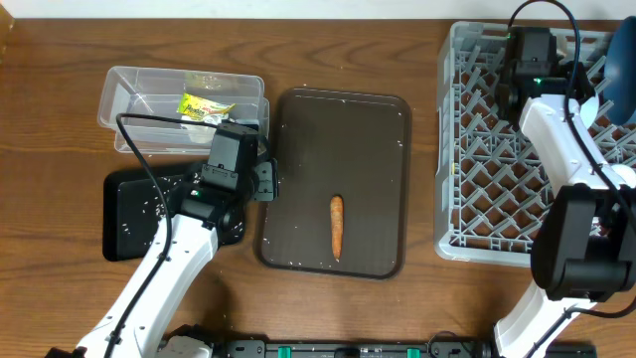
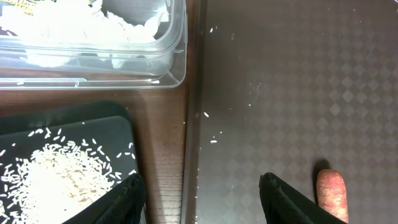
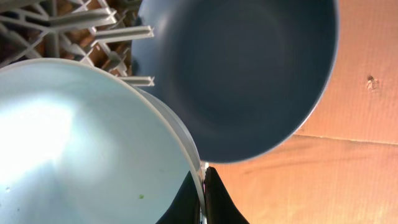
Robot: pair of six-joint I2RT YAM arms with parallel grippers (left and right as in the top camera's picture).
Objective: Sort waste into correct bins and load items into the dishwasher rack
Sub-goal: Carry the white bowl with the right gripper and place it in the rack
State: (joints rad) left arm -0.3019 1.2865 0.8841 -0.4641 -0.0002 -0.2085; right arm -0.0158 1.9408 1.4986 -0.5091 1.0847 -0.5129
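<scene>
My left gripper (image 2: 202,200) is open and empty, hovering over the strip of table between the black tray (image 2: 118,127) and the brown serving tray (image 2: 298,93). An orange carrot piece (image 2: 331,193) lies just right of its right finger, and it also shows in the overhead view as the carrot piece (image 1: 336,224). White rice (image 2: 56,174) is piled in the black tray. The clear tub (image 1: 149,94) holds a yellow wrapper (image 1: 204,105) and white tissue (image 2: 74,28). My right gripper (image 3: 204,193) is shut on the rim of the white bowl (image 3: 74,143), beside the dark-blue plate (image 3: 242,68), above the grey rack (image 1: 477,149).
A few rice grains (image 2: 212,140) are scattered on the serving tray's left part. The right arm (image 1: 556,129) reaches across the rack's right side. Wood (image 3: 348,124) shows behind the plate in the right wrist view.
</scene>
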